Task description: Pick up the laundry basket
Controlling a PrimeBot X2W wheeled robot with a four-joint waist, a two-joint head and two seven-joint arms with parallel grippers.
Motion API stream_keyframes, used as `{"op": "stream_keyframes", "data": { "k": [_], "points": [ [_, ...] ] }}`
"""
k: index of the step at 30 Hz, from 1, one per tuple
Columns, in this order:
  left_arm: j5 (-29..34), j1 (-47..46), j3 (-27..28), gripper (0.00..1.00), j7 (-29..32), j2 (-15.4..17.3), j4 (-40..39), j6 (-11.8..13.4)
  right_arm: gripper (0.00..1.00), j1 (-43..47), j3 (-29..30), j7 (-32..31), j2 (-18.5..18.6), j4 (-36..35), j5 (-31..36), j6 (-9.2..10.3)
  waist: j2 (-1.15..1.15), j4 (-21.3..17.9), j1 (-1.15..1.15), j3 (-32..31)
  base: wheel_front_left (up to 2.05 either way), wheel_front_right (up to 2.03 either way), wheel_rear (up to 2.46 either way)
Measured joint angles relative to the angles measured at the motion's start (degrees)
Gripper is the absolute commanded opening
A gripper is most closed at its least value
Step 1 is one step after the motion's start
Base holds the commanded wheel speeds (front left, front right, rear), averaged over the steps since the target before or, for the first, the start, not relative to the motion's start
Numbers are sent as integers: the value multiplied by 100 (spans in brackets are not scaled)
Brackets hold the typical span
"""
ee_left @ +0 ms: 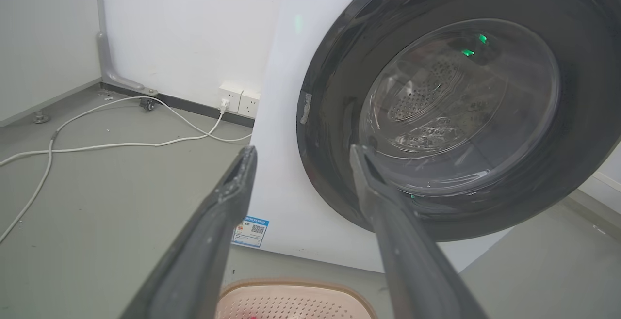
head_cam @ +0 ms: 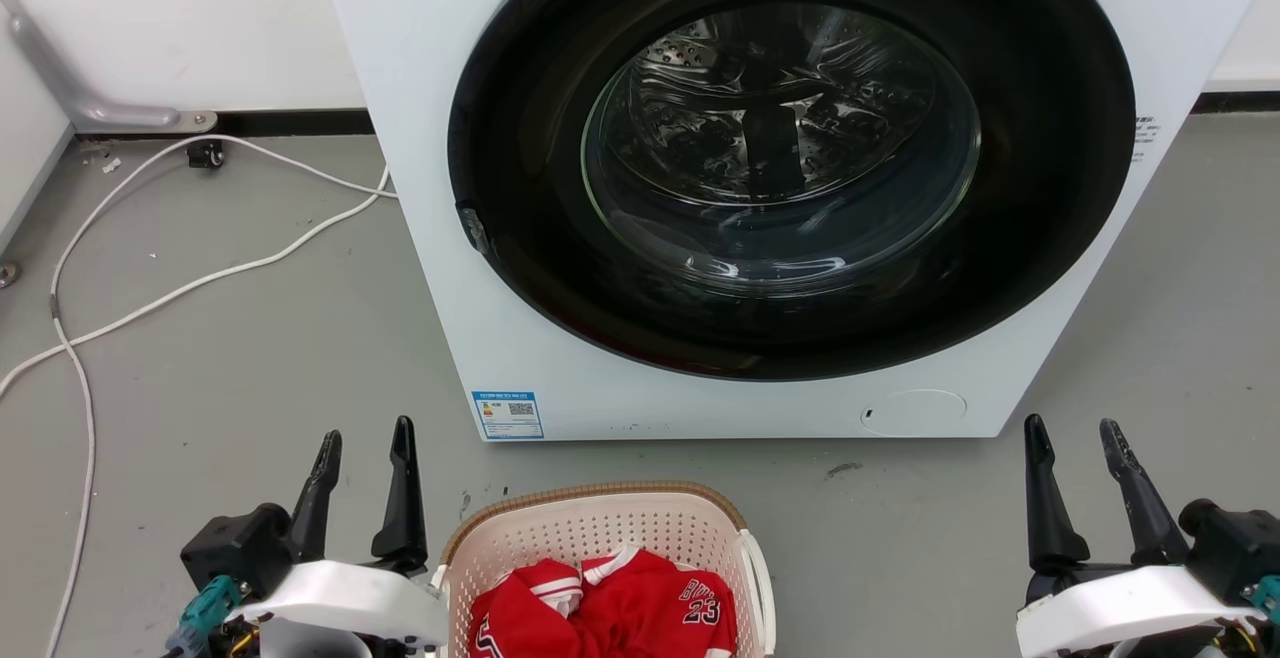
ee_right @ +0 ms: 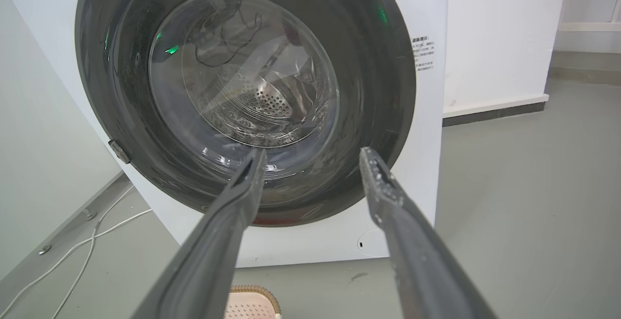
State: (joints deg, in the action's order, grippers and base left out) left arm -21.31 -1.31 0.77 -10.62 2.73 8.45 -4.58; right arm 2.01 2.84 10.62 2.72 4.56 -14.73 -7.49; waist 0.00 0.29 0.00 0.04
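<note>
The basket [head_cam: 600, 530] sits on the grey floor [head_cam: 250, 388] at the bottom centre of the head view, just in front of the washer [head_cam: 420, 188] and apart from it. Its brown rim faces the machine, and a white handle shows on its right side. A red jersey [head_cam: 620, 608] with white trim lies crumpled inside; the number on it looks like 23, though the print is small.

The left end effector [head_cam: 367, 430] hangs just beside the basket's left edge, fingers spread and holding nothing. The right end effector [head_cam: 1071, 424] is well apart from the basket on the far right, also spread and empty. Neither touches the basket.

In the left wrist view, the left end effector [ee_left: 303, 149] points at the washer's closed round door [ee_left: 461, 105], with the basket's far rim [ee_left: 291, 285] low between the fingers. In the right wrist view, the right end effector [ee_right: 313, 150] points at the same door, and a corner of the basket [ee_right: 252, 304] shows at the bottom edge.

A white cable [head_cam: 200, 283] trails over the floor left of the washer, and a blue label [head_cam: 507, 414] sits at the washer's lower left corner.
</note>
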Motion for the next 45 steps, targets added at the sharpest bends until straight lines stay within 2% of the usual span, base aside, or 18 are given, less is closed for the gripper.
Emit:
{"op": "stream_keyframes", "data": {
  "k": [37,45],
  "points": [
    [1719,130,-78,100,-420,7,44,156,100,148,-56,415,3,-135,1691,-1,0,-4,0,-35,0,0,0],
    [1796,138,-67,100,-430,8,53,160,100,154,-44,447,4,-131,1640,-1,0,-2,0,-28,0,0,0]
  ]
}}
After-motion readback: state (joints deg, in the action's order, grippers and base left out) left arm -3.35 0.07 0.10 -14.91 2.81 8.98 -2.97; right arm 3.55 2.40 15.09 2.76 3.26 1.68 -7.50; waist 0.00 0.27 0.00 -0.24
